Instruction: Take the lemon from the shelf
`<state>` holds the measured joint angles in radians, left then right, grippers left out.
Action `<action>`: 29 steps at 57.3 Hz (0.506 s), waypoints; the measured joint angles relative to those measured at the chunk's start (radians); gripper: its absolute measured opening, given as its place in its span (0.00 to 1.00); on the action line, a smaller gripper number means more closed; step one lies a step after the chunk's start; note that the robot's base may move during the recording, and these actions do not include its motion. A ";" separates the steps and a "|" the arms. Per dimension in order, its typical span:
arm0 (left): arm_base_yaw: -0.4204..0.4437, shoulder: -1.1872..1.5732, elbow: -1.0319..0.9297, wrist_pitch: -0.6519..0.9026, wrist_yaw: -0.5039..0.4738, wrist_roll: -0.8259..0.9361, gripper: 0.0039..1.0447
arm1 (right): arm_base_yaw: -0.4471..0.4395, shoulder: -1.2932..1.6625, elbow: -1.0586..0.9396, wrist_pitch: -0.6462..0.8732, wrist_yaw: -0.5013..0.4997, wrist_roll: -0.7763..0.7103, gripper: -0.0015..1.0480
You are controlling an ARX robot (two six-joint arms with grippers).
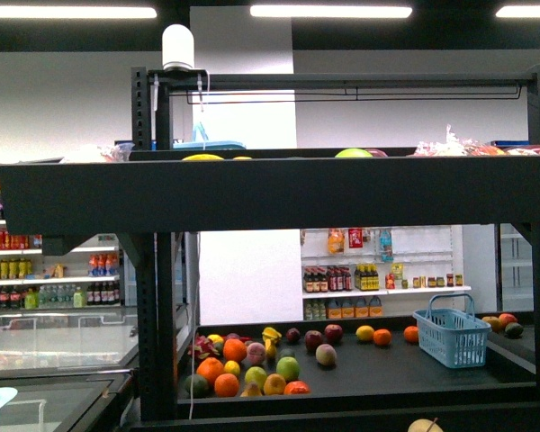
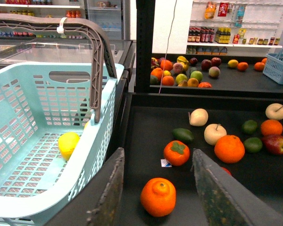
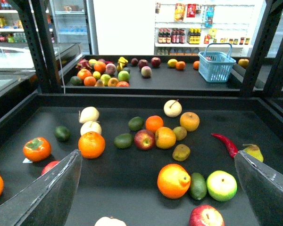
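The lemon (image 2: 68, 145), bright yellow and oval, lies inside the light-blue basket (image 2: 47, 99) beside the shelf. The shelf (image 2: 146, 123) is a black rack with dark rimmed trays; it also shows in the front view (image 1: 252, 193) and in the right wrist view (image 3: 132, 100). My left gripper (image 2: 158, 151) is open and empty above the tray, with a knobbed orange (image 2: 158, 196) between its fingers. My right gripper (image 3: 158, 153) is open and empty over the same tray, above an orange-yellow fruit (image 3: 173, 181). No arm shows in the front view.
Several loose fruits lie on the tray: a persimmon (image 2: 176, 153), an orange (image 2: 229, 148), cream fruits (image 2: 215, 133), a red chilli (image 3: 225, 143), a green apple (image 3: 221, 185). A farther tray holds a fruit pile (image 3: 104, 73) and a small blue basket (image 3: 217, 66). The basket's grey handle (image 2: 92, 52) stands up.
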<state>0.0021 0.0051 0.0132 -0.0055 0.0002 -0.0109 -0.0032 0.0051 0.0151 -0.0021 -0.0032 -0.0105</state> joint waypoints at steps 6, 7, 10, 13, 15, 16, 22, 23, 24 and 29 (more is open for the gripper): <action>0.000 0.000 0.000 0.000 0.000 0.000 0.70 | 0.000 0.000 0.000 0.000 0.000 0.000 0.93; 0.000 0.000 0.000 0.000 0.000 0.000 0.73 | 0.000 0.000 0.000 0.000 0.000 0.000 0.93; 0.000 0.000 0.000 0.000 0.000 0.000 0.82 | 0.000 0.000 0.000 0.000 0.000 0.000 0.93; 0.000 0.000 0.000 0.000 0.000 0.000 0.92 | 0.000 0.000 0.000 0.000 0.000 0.000 0.93; 0.000 0.000 0.000 0.000 0.000 0.001 0.94 | 0.000 0.000 0.000 0.000 0.000 0.000 0.93; 0.000 0.000 0.000 0.000 0.000 0.001 0.93 | 0.000 0.000 0.000 0.000 0.000 0.000 0.93; 0.000 0.000 0.000 0.000 0.000 0.001 0.92 | 0.000 0.000 0.000 0.000 0.000 0.000 0.93; 0.000 0.000 0.000 0.000 0.000 0.001 0.92 | 0.000 0.000 0.000 0.000 0.000 0.000 0.93; 0.000 0.000 0.000 0.000 0.000 0.001 0.92 | 0.000 0.000 0.000 0.000 0.000 0.000 0.93; 0.000 0.000 0.000 0.000 0.000 0.001 0.92 | 0.000 0.000 0.000 0.000 0.000 0.000 0.93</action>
<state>0.0021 0.0051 0.0132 -0.0055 0.0002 -0.0097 -0.0032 0.0051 0.0151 -0.0021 -0.0032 -0.0105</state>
